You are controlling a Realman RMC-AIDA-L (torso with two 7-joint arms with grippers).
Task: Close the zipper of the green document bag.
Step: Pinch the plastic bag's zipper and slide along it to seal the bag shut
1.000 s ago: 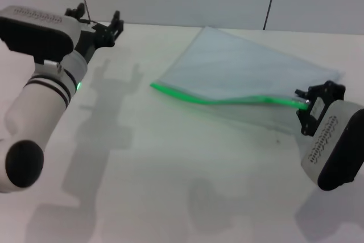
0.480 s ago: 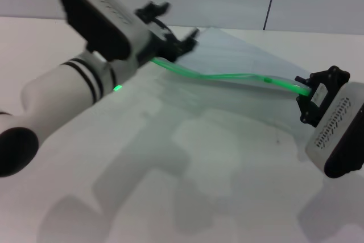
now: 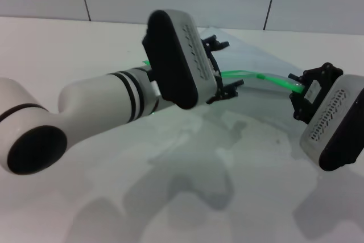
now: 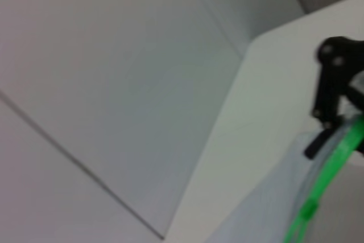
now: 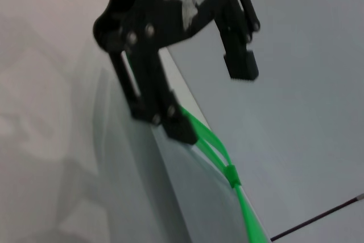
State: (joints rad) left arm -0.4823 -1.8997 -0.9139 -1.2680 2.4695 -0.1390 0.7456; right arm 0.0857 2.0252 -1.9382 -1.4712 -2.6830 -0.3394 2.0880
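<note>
Two tools are working at the bag. The right tool point(image 3: 297, 90) is pinching the near end of the zipper point(image 3: 272, 79), its fingers closed on the bright green strip and holding that end lifted off the table point(image 3: 187, 197). The green document bag point(image 3: 263, 60) is lying just beyond this tool, a pale translucent pouch spreading toward the far wall, with its green edge running away from the right tool toward the left one. A small green slider point(image 5: 230, 173) is sitting on the strip, near the right tool's fingers point(image 5: 181, 128) in the right wrist view. The left tool point(image 3: 223, 66) is hovering over the middle of the strip with its fingers spread apart, one point(image 3: 218, 42) beyond the green edge and the other point(image 3: 231, 88) on the near side, gripping nothing. The left arm point(image 3: 108, 106) is stretching across the table and hiding the far part of the zipper behind it.
</note>
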